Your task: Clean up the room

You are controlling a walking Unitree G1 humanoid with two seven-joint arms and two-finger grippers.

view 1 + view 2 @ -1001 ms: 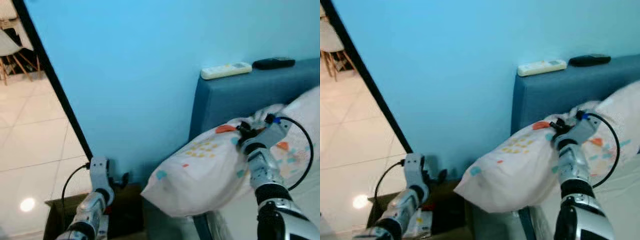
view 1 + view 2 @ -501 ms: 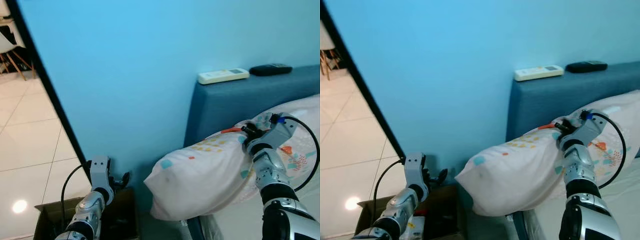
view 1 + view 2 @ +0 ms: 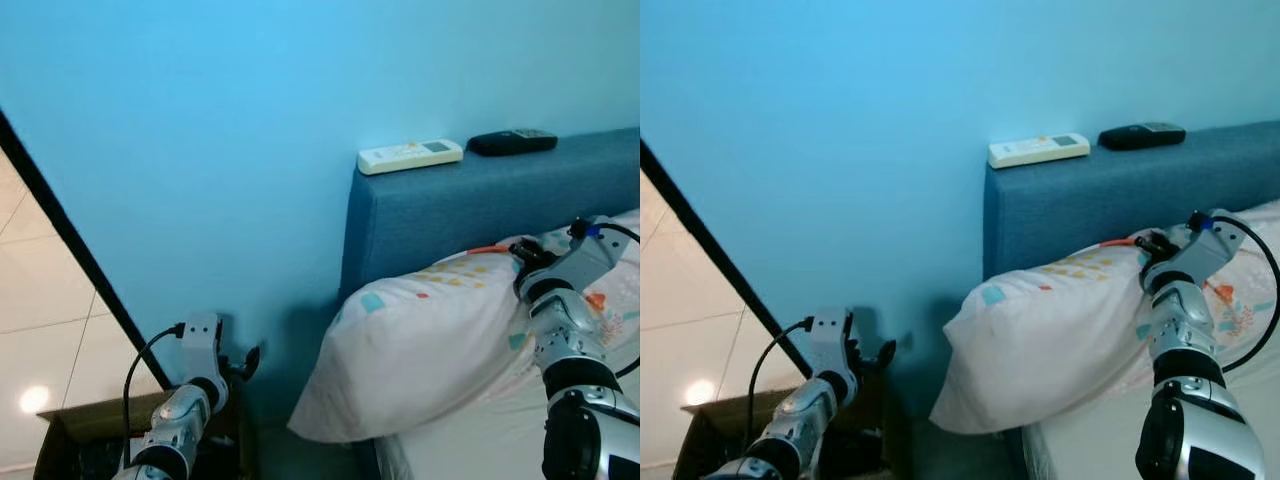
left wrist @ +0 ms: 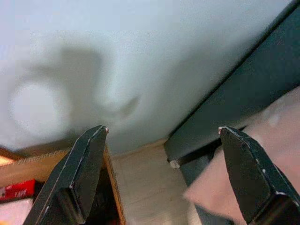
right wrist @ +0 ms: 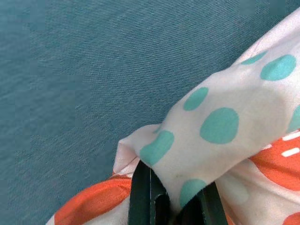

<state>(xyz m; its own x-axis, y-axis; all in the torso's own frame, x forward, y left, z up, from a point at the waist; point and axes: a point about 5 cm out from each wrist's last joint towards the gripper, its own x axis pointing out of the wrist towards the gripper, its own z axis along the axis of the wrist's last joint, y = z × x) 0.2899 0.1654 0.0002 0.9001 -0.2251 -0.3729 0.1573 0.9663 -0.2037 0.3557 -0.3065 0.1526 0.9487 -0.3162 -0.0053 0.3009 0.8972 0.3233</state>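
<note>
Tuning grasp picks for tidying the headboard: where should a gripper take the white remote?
Grip the white remote across its narrow width at mid-length, coming down from above. It lies flat lengthwise along the blue headboard's top edge, near the left end, so the long sides are free.

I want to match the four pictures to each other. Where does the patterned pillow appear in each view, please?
Left eye view: pillow at lower right, hanging past the bed's corner, held by the right pincer.
Right eye view: pillow at lower right.
Left wrist view: blurred pale corner beside one finger.
Right wrist view: dotted cloth pinched between the fingers.
Shared landmark: the blue headboard.
</note>
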